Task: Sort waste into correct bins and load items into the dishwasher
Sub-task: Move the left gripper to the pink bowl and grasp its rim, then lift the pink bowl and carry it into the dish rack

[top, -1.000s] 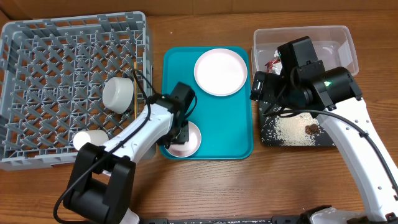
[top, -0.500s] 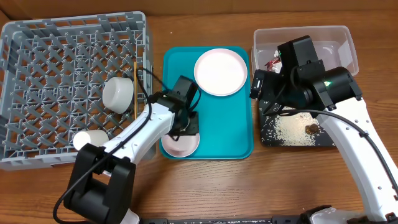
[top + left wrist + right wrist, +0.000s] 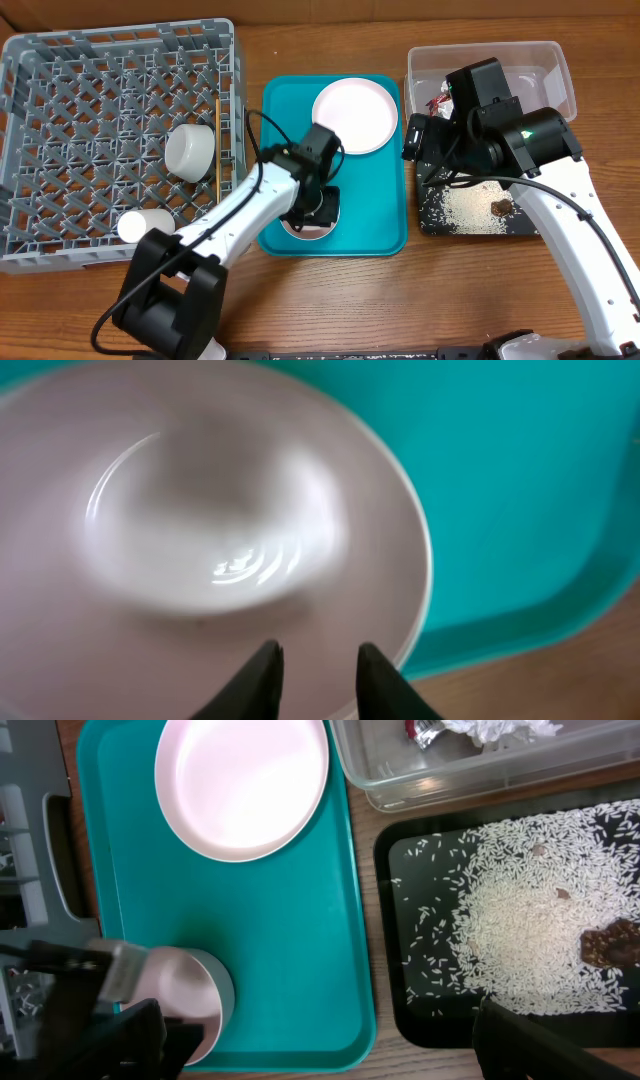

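The left gripper (image 3: 318,205) has its two black fingers (image 3: 262,678) nearly together, close to the rim of the small pink round bowl (image 3: 220,520). The bowl is just ahead of them, over the flat teal plastic tray (image 3: 520,480). The right gripper (image 3: 416,140) hangs with its fingers wide apart. Between and beyond them lies the pale pinkish-white round plate (image 3: 243,782), on the tray.

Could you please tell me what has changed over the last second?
The left gripper swung rightward in the overhead view and now covers most of the small pink bowl, which seems nudged slightly right with it; whether it grips is unclear. The plate, dish rack and right arm stayed put.
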{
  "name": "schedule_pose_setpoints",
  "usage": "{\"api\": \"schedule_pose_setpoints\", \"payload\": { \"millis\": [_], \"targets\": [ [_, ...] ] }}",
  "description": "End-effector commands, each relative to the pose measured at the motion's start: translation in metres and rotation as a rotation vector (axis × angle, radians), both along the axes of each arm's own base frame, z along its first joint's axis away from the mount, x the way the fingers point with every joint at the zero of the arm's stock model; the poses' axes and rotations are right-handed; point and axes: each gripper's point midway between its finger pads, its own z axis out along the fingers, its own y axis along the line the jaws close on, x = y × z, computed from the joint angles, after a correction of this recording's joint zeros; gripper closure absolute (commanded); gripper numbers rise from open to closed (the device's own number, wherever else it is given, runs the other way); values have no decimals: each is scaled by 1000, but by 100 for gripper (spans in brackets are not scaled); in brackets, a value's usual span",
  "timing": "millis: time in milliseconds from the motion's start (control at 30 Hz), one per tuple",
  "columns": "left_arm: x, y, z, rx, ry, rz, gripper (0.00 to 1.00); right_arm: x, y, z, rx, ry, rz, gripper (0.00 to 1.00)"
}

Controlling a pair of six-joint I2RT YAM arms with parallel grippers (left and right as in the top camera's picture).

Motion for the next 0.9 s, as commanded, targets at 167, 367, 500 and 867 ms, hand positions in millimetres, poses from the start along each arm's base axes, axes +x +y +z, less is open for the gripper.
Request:
{"api": "schedule_pose_setpoints", "payload": {
  "millis": [167,367,500,867],
  "targets": [
    [28,44,97,77,-236,72,38,2,-1,6,0,-21,-7,0],
    [15,67,43,197,-163,80,42,2,-1,6,0,-22,-7,0],
    [17,71,6,205,-140,101,49,2,-1,6,1,-23,-7,0],
    [24,64,-36,192,-79,111,80,2,-1,6,0,-21,-7,0]
  ]
}}
